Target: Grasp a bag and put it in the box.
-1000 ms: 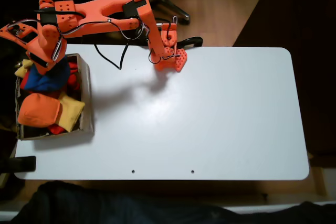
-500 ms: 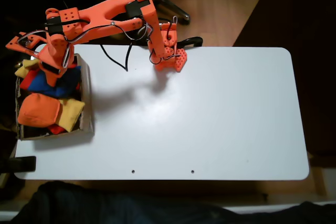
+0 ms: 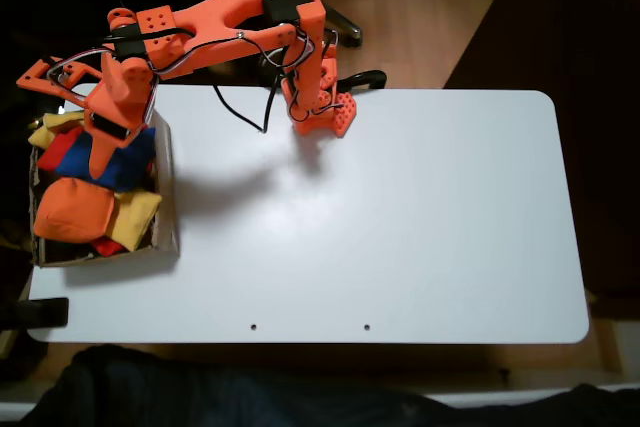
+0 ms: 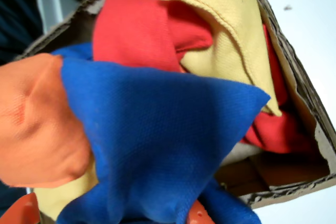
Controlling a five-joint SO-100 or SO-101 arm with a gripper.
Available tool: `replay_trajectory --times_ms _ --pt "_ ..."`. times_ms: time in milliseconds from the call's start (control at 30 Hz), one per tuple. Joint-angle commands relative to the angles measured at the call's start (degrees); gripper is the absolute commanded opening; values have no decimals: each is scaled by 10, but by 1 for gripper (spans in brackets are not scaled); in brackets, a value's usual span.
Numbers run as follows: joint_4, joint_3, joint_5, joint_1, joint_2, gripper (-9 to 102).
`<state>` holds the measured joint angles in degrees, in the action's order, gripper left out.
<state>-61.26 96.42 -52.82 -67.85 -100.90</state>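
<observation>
The blue bag (image 3: pixel 128 162) lies in the brown cardboard box (image 3: pixel 166 209) at the table's left end in the fixed view. My orange gripper (image 3: pixel 98 169) points down into the box and is opening around the bag. In the wrist view the bag (image 4: pixel 157 145) fills the lower middle, bunched between my orange fingertips (image 4: pixel 197 214) at the bottom edge, one pointed corner sticking out to the right. The gripper (image 4: pixel 110 216) sits just above the box wall (image 4: pixel 296 85) and the other beanbags.
The box also holds an orange beanbag (image 3: pixel 72 209), a yellow one (image 3: pixel 136 217) and a red one (image 3: pixel 60 152). Red (image 4: pixel 142 30) and yellow (image 4: pixel 220 19) beanbags lie under the bag. The white table (image 3: pixel 400 227) spreads right; the arm's base (image 3: pixel 322 115) stands at its far edge.
The arm has swung right and toward the table's near side over the box. The blue bag has shifted right with the gripper.
</observation>
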Motion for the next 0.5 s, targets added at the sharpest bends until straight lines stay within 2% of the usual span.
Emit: replay_trajectory --times_ms 0,467 --pt "16 4 10 13 -50 53" --pt "13 18 78 61 -162 54"
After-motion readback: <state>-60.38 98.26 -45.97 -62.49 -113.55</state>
